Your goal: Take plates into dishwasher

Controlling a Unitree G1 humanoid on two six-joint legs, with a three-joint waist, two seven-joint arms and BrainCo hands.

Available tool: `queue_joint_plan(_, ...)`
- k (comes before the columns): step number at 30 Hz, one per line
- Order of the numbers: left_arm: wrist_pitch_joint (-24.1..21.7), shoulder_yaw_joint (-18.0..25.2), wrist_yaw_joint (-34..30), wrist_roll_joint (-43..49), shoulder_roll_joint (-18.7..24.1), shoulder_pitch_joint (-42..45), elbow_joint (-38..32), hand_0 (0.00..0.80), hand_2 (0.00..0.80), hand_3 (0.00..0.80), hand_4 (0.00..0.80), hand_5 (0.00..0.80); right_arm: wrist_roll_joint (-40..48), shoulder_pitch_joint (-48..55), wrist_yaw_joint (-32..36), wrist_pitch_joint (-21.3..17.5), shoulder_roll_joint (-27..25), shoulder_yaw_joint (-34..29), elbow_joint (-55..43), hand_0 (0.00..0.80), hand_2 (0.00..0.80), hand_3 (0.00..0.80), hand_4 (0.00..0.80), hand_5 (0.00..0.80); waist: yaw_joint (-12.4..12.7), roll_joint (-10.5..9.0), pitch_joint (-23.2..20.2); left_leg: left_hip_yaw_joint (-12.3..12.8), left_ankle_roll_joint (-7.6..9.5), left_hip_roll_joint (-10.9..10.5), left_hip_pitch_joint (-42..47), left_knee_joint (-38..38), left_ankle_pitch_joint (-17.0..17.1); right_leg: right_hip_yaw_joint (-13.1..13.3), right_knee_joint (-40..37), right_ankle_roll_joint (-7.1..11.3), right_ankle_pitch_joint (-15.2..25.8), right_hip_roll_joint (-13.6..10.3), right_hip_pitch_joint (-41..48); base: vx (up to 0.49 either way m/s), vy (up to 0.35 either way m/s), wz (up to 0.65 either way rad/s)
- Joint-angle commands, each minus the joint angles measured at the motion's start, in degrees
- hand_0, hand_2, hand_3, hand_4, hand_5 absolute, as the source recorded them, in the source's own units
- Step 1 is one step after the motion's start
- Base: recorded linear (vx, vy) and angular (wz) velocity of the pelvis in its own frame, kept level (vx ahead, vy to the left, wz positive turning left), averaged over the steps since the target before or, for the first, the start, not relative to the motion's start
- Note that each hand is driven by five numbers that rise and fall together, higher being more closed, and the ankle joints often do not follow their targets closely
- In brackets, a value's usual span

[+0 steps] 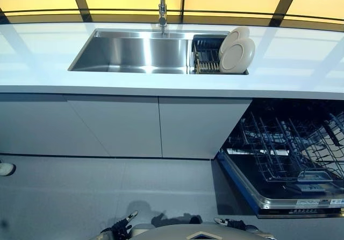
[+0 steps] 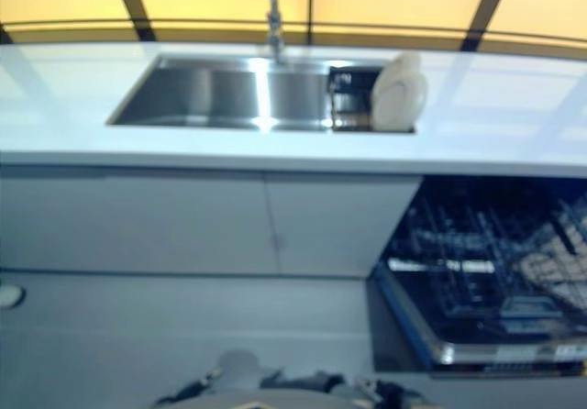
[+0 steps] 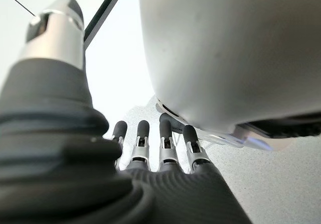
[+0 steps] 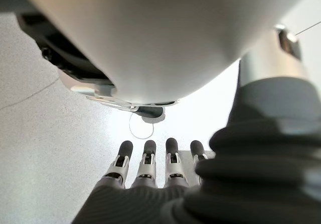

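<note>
Two white plates (image 1: 236, 50) stand upright in a dark dish rack (image 1: 206, 57) at the right end of the sink; they also show in the right eye view (image 2: 398, 93). The dishwasher (image 1: 290, 159) is open at the lower right, with its wire rack pulled out over the lowered door. My left hand (image 1: 124, 225) and right hand (image 1: 228, 222) hang low near the floor, far from the plates. In the left wrist view my left hand (image 3: 165, 151) has straight fingers and holds nothing. In the right wrist view my right hand (image 4: 145, 166) is the same.
A steel sink basin (image 1: 134, 51) with a tap (image 1: 162, 6) is set in a white counter (image 1: 301, 73). Closed grey cabinet doors (image 1: 123, 124) stand below it. A small white object (image 1: 5, 169) lies on the grey floor at the far left.
</note>
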Motion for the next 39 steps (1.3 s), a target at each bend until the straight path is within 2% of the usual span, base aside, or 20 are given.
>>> queue_joint_plan(1,0.37,0.12,0.44,-0.53,-4.23,-3.22,3.22,0.000,0.000,0.000,0.000,0.000,0.42,-2.82,0.58,-0.19,1.27,1.45,3.62,0.000,0.000,0.000,0.000,0.000,-2.00,-1.49,0.94,-0.66,3.40,-4.13,-1.36,0.05,0.06,0.64,0.81,1.92,-0.25,0.43,1.15,0.000,0.000,0.00)
queue_joint_plan(4,-1.06,0.32,0.04,-1.28,-4.25,-3.15,3.04,0.000,0.000,0.000,0.000,0.000,0.45,-2.92,0.64,0.01,1.42,1.67,3.48,0.000,0.000,0.000,0.000,0.000,-1.95,-1.49,1.04,-0.74,3.38,-4.14,-1.38,0.07,0.10,0.64,0.81,1.90,-0.25,0.44,1.17,0.000,0.000,0.00)
queue_joint_plan(9,-0.70,0.44,0.07,-1.39,-4.35,-3.34,3.02,0.000,0.000,0.000,0.000,0.000,0.46,-3.13,1.34,0.21,1.49,1.77,3.36,0.000,0.000,0.000,0.000,0.000,-1.70,-1.52,0.98,-1.22,3.47,-4.25,-1.47,0.05,0.16,0.54,0.76,1.78,-0.32,0.46,1.24,0.000,0.000,0.00)
queue_joint_plan(12,-0.43,0.75,0.04,-0.90,-4.35,-3.15,3.07,0.000,0.000,0.000,0.000,0.000,1.00,-3.08,4.40,-0.18,1.59,1.89,3.22,0.000,0.000,0.000,0.000,0.000,-1.55,-1.46,0.88,-1.46,3.47,-4.30,-1.45,-0.01,0.21,0.38,0.71,1.77,-0.34,0.43,1.33,0.000,0.000,0.00)
queue_joint_plan(17,-0.08,0.90,0.06,-0.12,-4.46,-2.98,3.30,0.000,0.000,0.000,0.000,0.000,2.61,-3.26,10.52,-2.61,1.88,2.28,2.43,0.000,0.000,0.000,0.000,0.000,-1.38,-1.40,0.70,-1.60,3.40,-4.38,-1.46,0.07,0.26,0.08,0.78,1.76,-0.49,0.32,1.53,0.000,0.000,0.00)
queue_joint_plan(20,-0.23,0.77,-0.23,0.50,-4.48,-2.99,3.45,0.000,0.000,0.000,0.000,0.000,2.82,-3.31,11.13,-3.98,1.88,2.87,1.97,0.000,0.000,0.000,0.000,0.000,-1.26,-1.43,0.69,-1.67,3.44,-4.46,-1.43,0.14,0.24,-0.18,0.87,1.78,-0.56,0.23,1.58,0.000,0.000,0.00)
queue_joint_plan(28,-0.20,0.89,0.41,0.43,-4.39,-3.10,3.41,0.000,0.000,0.000,0.000,0.000,3.82,-3.65,11.97,-3.56,1.97,3.07,1.90,0.000,0.000,0.000,0.000,0.000,-1.07,-1.33,0.91,-2.11,3.64,-4.48,-0.97,0.47,0.12,-0.33,1.75,1.24,-1.46,0.76,2.11,0.010,-0.031,0.01)
queue_joint_plan(31,-0.04,0.91,0.50,1.54,-4.28,-3.23,2.99,0.000,0.000,0.000,0.000,0.000,6.76,-4.07,16.29,-6.26,1.79,3.27,0.30,0.000,0.000,0.000,0.000,0.000,-1.05,-1.24,1.51,-3.08,3.54,-4.34,-1.26,2.13,0.12,0.33,3.95,0.52,-2.48,1.29,1.82,0.026,-0.096,0.03)
queue_joint_plan(33,0.48,0.99,0.71,2.59,-3.65,-3.32,1.84,0.000,0.000,0.000,0.000,0.000,11.71,-5.13,22.94,-8.31,1.02,3.47,-5.11,0.000,0.000,0.000,0.000,0.000,-0.84,-1.61,2.41,-3.79,3.22,-4.08,-2.18,5.12,-0.39,0.08,5.35,0.09,-2.84,1.22,1.58,0.013,-0.119,0.05)
queue_joint_plan(34,0.54,1.00,0.73,2.63,-3.55,-3.25,1.65,0.000,0.000,0.000,0.000,0.000,12.06,-5.20,23.72,-8.42,0.88,3.56,-6.24,0.000,0.000,0.000,0.000,0.000,-0.85,-1.67,2.52,-3.83,3.20,-4.02,-2.31,5.60,-0.55,0.07,5.51,0.02,-2.92,1.21,1.55,0.002,-0.138,0.07)
queue_joint_plan(35,0.58,1.29,0.62,2.84,-2.87,-2.63,0.53,0.000,0.000,0.000,0.000,0.000,14.31,-5.50,26.45,-9.20,0.00,4.32,-13.00,0.000,0.000,0.000,0.000,0.000,-0.83,-2.12,3.03,-3.90,3.02,-3.72,-3.10,7.92,-1.14,0.19,6.02,-0.41,-3.15,1.17,1.34,-0.007,-0.140,0.06)
queue_joint_plan(37,0.15,2.12,-0.11,3.61,-2.05,-1.62,-0.58,0.000,0.000,0.000,0.000,0.000,16.00,-5.16,27.67,-9.86,-1.36,5.16,-21.92,0.000,0.000,0.000,0.000,0.000,-0.80,-3.02,3.61,-3.88,2.78,-3.70,-4.65,12.56,-2.24,0.56,6.16,-0.81,-2.91,0.70,1.11,-0.018,-0.164,0.02)
queue_joint_plan(38,-0.67,2.99,-0.89,4.30,-1.57,-0.56,-1.27,0.000,0.000,0.000,0.000,0.000,17.92,-4.88,28.89,-11.02,-2.64,5.65,-29.02,0.000,0.000,0.000,0.000,0.000,-0.76,-4.07,4.10,-3.96,3.25,-4.34,-6.71,18.50,-4.10,0.73,6.39,-1.36,-2.95,-0.03,0.57,-0.020,-0.164,-0.05)
queue_joint_plan(39,-1.36,3.68,-1.22,4.06,-1.32,0.23,-1.58,0.000,0.000,0.000,0.000,0.000,19.45,-4.55,28.61,-10.77,-3.45,6.30,-35.49,0.000,0.000,0.000,0.000,0.000,-0.75,-4.41,4.60,-4.17,3.42,-4.49,-8.81,22.14,-3.69,1.01,6.74,-1.98,-3.23,0.06,0.20,-0.004,-0.170,-0.11)
